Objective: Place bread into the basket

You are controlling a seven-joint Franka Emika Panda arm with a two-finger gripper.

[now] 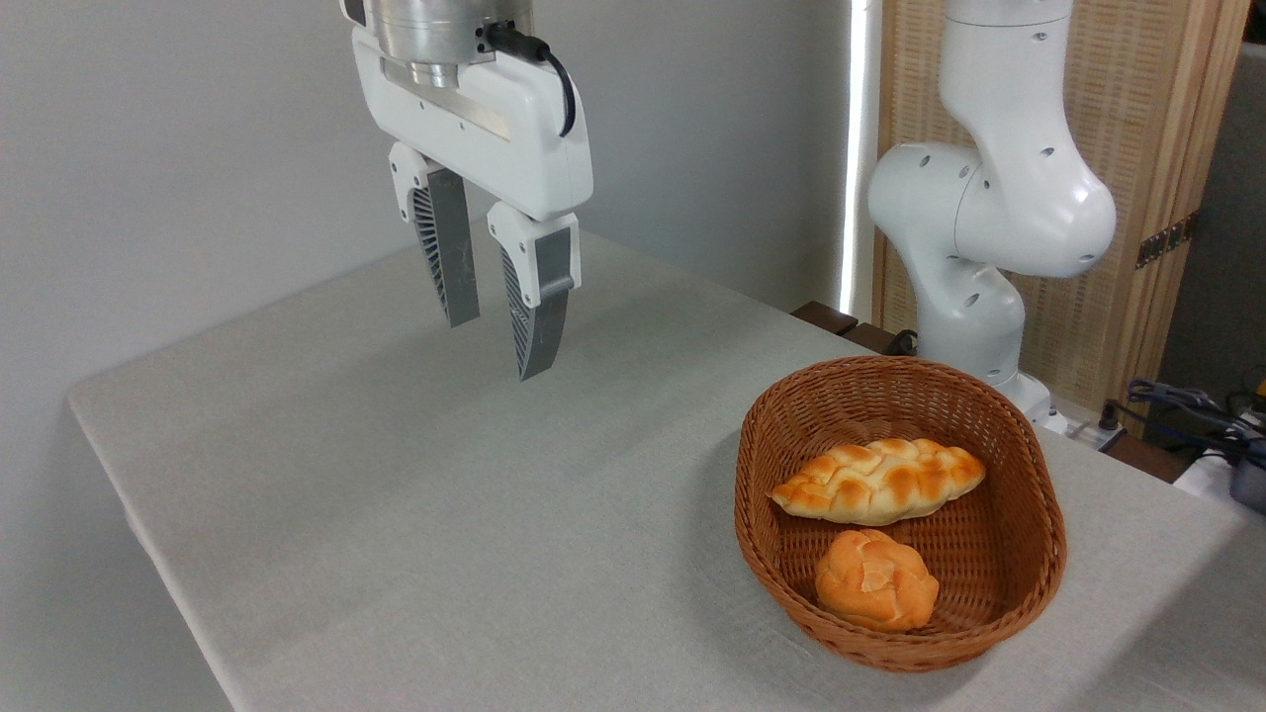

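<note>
The bread (878, 481), a long braided golden loaf, lies inside the reddish-brown wicker basket (1043, 514) at the right of the table. My gripper (497, 342) hangs high over the middle of the table, well to the left of the basket. Its two grey fingers point down, stand apart and hold nothing.
A small round orange bun (876, 578) sits in the basket in front of the loaf. The arm's white base (974, 267) stands behind the basket. Cables (1192, 405) lie at the far right. The table's edge runs along the left and back.
</note>
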